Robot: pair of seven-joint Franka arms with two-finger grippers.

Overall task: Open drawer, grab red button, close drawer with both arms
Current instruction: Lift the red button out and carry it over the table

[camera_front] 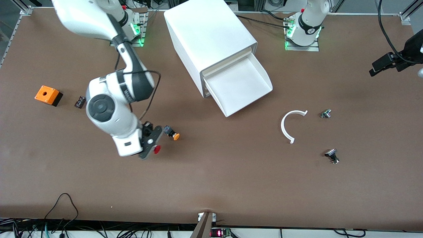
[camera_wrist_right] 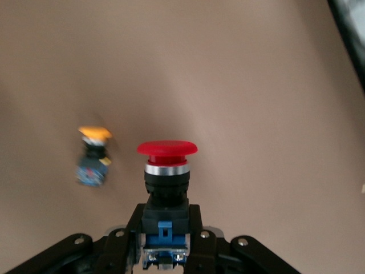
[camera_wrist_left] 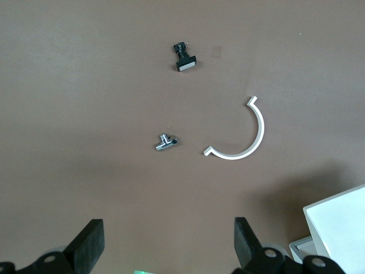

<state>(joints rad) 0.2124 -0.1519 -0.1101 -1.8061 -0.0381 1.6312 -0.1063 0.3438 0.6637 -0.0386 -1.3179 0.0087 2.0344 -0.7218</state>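
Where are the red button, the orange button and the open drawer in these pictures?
red button [camera_wrist_right: 167,149]: right wrist view, on its red cap.
orange button [camera_front: 176,136]: front view, on its orange cap.
drawer [camera_front: 238,86]: front view, on its bare white floor.

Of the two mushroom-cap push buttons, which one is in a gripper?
The red-capped button, clamped in the right gripper over the table. The orange-capped button lies free on the table beside it. The left gripper waits open.

Just beside the gripped hand: orange-capped button [camera_front: 172,133]. Well apart: orange box [camera_front: 48,95], white arc [camera_front: 290,125].
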